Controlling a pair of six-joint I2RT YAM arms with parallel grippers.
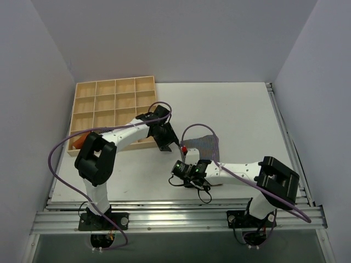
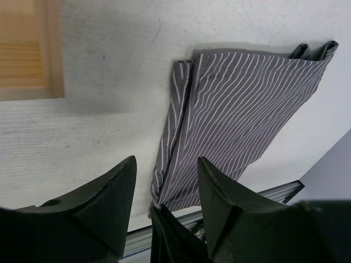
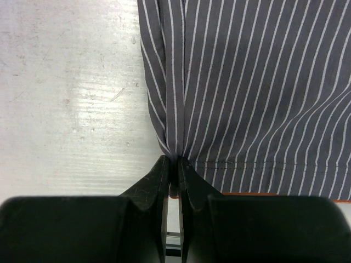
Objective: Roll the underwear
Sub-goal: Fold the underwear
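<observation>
Right wrist view: hem pinch before the roll.
The right gripper (image 3: 176,163), jaws closed tight, pinches the near hem of the underwear (image 3: 247,82), which lies flat on the table (image 3: 71,82), probably to start the roll. The left gripper (image 2: 166,164) hovers open over its folded side, likely to steady it.

One underwear (image 1: 207,143), grey with white stripes, lies on one table (image 1: 241,104). One wooden tray (image 1: 113,80) sits at far left, four compartments across its far row, with one orange item (image 1: 79,142) at its near left corner. Two arms, the left arm (image 1: 96,159) and the right arm (image 1: 277,178), each carry one two-finger gripper: left gripper (image 2: 164,164), right gripper (image 3: 176,161).
</observation>
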